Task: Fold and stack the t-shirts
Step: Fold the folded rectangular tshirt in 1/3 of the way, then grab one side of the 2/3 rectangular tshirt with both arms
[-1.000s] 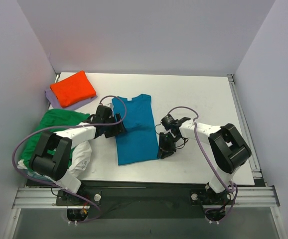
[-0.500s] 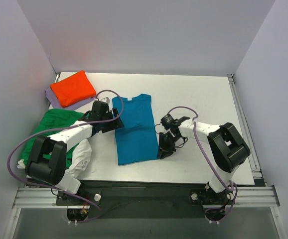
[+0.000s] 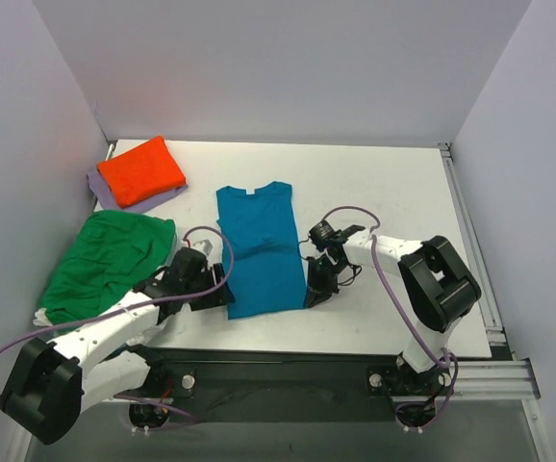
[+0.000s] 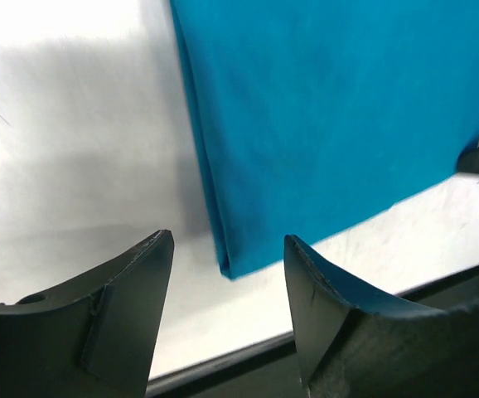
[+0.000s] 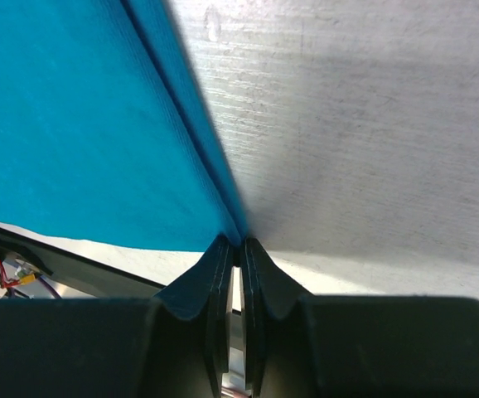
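The teal-blue t-shirt (image 3: 259, 248) lies folded into a long strip in the middle of the table, collar at the far end. My left gripper (image 3: 222, 292) is open and empty beside its near left corner. In the left wrist view that corner (image 4: 233, 264) lies just ahead, between the spread fingers (image 4: 132, 282). My right gripper (image 3: 314, 292) is shut on the shirt's near right corner, and the right wrist view shows the pinched cloth edge (image 5: 238, 234). The orange t-shirt (image 3: 141, 170) lies folded on the lavender one (image 3: 107, 195) at the far left.
The green t-shirt (image 3: 110, 255) lies spread at the left edge with a bit of the white one (image 3: 39, 316) under it. Purple cables loop over both arms. The table's near edge (image 4: 248, 352) is close behind the left fingers.
My left arm has drawn back from the shirt's left edge toward the near edge, down to the near left corner. The right gripper has stayed at its corner and closed on it.
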Motion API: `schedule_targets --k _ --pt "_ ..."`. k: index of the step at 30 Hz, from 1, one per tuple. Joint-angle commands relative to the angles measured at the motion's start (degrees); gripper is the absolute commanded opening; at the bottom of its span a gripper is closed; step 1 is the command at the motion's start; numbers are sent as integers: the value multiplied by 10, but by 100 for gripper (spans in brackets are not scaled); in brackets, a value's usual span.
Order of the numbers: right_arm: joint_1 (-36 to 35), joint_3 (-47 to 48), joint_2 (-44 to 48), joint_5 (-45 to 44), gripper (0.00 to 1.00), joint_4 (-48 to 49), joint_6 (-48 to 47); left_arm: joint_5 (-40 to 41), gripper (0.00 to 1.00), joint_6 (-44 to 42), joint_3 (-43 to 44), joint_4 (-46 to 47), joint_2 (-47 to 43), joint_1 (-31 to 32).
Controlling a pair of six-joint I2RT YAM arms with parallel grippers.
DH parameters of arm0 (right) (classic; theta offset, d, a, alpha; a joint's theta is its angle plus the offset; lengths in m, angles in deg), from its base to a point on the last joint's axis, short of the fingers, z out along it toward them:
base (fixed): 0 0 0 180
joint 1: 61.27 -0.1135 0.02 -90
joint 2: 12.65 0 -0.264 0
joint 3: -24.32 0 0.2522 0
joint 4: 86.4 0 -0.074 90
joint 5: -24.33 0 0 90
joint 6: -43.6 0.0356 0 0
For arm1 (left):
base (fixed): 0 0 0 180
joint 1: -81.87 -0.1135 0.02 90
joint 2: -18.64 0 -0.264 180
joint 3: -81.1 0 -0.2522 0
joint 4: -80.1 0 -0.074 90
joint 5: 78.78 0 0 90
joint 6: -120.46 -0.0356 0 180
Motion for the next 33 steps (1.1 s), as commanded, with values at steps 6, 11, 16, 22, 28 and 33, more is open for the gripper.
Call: schedule_targets --k 6,11,16,22,28,33 --pt "-18 -19 -5 -34 4 -16 4 35 63 104 -63 -8 -20 83" --pt "-24 -25 -1 -35 4 -14 8 44 60 105 -69 -6 -16 84" --pt "-25 -28 2 -38 4 -14 9 48 49 104 -61 -17 6 85" --pt "-25 -29 7 -39 4 -14 10 59 38 105 -63 -23 11 92" --pt "-25 -26 5 -39 2 -15 11 57 24 107 -68 -29 10 97" --pt "-25 -26 7 -42 0 -14 10 58 3 105 -69 -31 10 99"
